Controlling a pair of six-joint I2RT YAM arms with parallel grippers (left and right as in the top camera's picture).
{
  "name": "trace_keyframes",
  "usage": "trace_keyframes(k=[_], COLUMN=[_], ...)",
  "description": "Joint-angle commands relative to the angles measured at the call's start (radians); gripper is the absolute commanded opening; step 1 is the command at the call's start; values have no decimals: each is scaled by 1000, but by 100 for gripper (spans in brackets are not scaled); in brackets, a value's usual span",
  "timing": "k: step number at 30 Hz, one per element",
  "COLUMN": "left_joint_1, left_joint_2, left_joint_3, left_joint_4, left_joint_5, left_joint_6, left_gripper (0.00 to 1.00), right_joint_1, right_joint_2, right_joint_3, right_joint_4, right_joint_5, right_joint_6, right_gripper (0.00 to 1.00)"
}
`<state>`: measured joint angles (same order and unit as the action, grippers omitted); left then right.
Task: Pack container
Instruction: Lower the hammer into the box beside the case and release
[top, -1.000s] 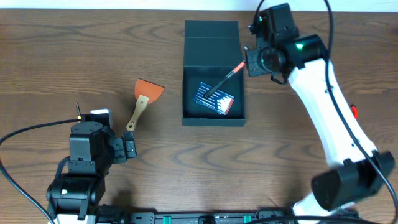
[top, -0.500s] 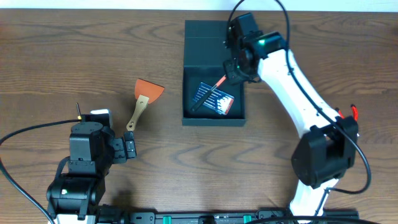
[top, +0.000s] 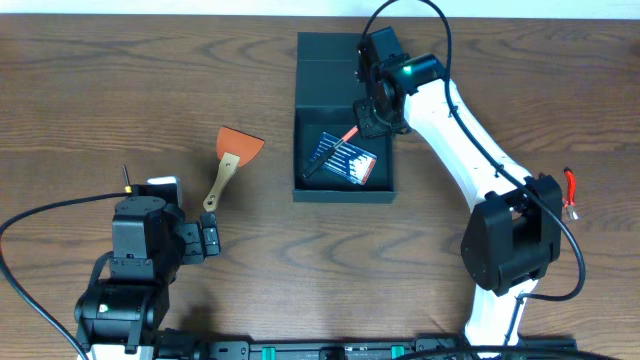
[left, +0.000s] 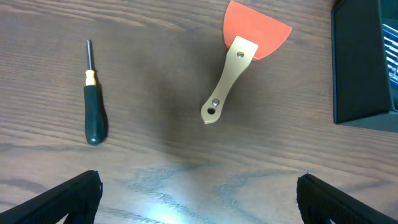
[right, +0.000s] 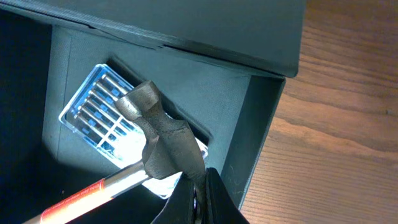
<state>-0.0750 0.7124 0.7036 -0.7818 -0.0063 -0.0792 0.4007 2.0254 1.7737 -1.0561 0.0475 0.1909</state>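
Note:
The container (top: 343, 191) is a dark teal-grey box in the middle of the table, with its flap lid (top: 340, 48) open at the back. It holds a clear case of blue bits (top: 350, 163). My right gripper (top: 368, 118) is over the box's right back part, shut on the head of a small hammer (top: 335, 148). The hammer's red and black handle slants down-left over the bit case. The right wrist view shows the jaws (right: 200, 199) clamped on the hammer head (right: 158, 137) inside the box wall (right: 261, 124). My left gripper (left: 199, 199) is open and empty over bare table.
An orange scraper with a wooden handle (top: 232, 155) lies left of the box and also shows in the left wrist view (left: 239, 62). A green-handled screwdriver (left: 93, 106) lies further left. A small red item (top: 570, 190) lies at the right of the table.
My right gripper has moved left from beside the box's right back corner to over the box, carrying the hammer further in. The left arm has not moved.

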Motion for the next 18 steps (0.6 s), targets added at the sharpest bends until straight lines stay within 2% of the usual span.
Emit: trace_keyframes(k=[1, 18], left_joint_1=[-2, -2], left_joint_2=[-2, -2], left_joint_3=[21, 21], left_joint_4=[-3, -3], left_joint_5=[6, 6], left_joint_6=[-9, -9], left_gripper=[98, 98], right_joint_1=[-5, -23], right_joint_2=[23, 117], right_joint_3=[31, 29], right_joint_4=[-8, -8], right_joint_5=[35, 61], right_joint_6=[68, 124], right_gripper=[1, 1])
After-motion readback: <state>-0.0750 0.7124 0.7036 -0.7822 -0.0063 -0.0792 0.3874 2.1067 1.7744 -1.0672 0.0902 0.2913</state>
